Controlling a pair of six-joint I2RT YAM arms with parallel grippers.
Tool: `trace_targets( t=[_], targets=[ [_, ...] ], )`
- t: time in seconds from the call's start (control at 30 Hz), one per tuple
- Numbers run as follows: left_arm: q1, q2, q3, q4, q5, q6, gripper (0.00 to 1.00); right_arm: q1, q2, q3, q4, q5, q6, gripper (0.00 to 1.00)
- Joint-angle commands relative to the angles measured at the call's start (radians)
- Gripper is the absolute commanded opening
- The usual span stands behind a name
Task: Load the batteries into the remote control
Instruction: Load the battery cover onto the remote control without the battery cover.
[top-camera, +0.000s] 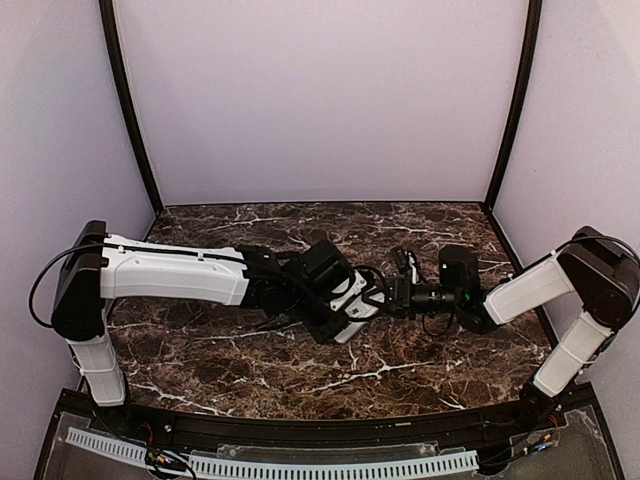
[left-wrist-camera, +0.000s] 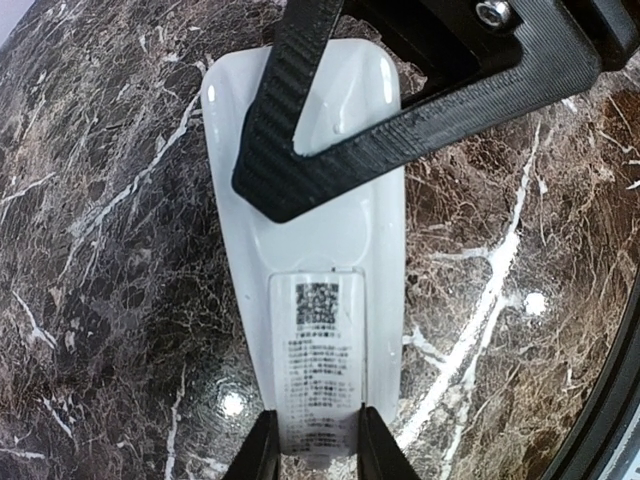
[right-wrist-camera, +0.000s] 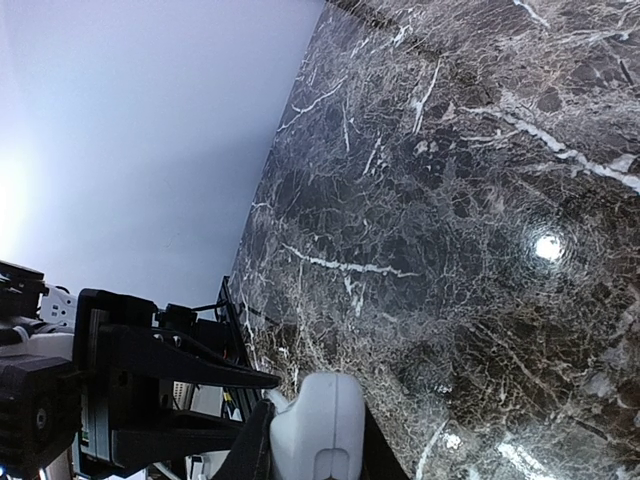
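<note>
Two claws shared one remote (left-wrist-camera: 310, 260) over the middle of the table (left-wrist-camera: 90, 300), well clear of every edge; whether it touched the marble could not be told. The left claw (left-wrist-camera: 315, 450) was narrowed onto the labelled battery cover, a finger on each long side, and the right claw (right-wrist-camera: 312, 445) was pinched onto the remote's rounded end. The remote's back faced the left wrist camera, with the label (left-wrist-camera: 318, 350) on a panel that looked loose, held by the left claw. No batteries showed in any view. The step in hand seemed to be steadying the remote while its cover came off, so loading looked barely begun. The next move would likely call for one claw to hold firm while the other put the panel aside without twisting the remote loose.
</note>
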Motion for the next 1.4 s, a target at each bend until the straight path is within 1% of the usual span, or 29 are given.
trace_targets(
  t=[0.0,0.27,0.57,0.77,1.27,1.37],
  targets=[
    [0.016,0.013,0.029,-0.034,0.039,-0.031,0.15,0.021,-0.038,0.003,0.079,-0.002,0.0,0.0],
    [0.042,0.012,0.03,-0.028,0.094,-0.065,0.14,0.023,-0.025,0.003,0.106,-0.012,-0.001,0.0],
    [0.047,0.026,0.032,-0.016,0.093,-0.05,0.16,0.031,0.006,0.0,0.174,-0.044,0.036,0.0],
    [0.046,0.028,0.038,-0.034,0.064,-0.032,0.22,0.027,0.007,-0.01,0.217,-0.056,0.082,0.0],
    [0.047,0.012,0.033,-0.048,0.061,-0.016,0.38,0.012,-0.022,-0.011,0.195,-0.062,0.097,0.0],
    [0.046,0.002,0.031,-0.047,0.068,-0.011,0.44,0.005,-0.024,-0.012,0.193,-0.064,0.096,0.0]
  ],
)
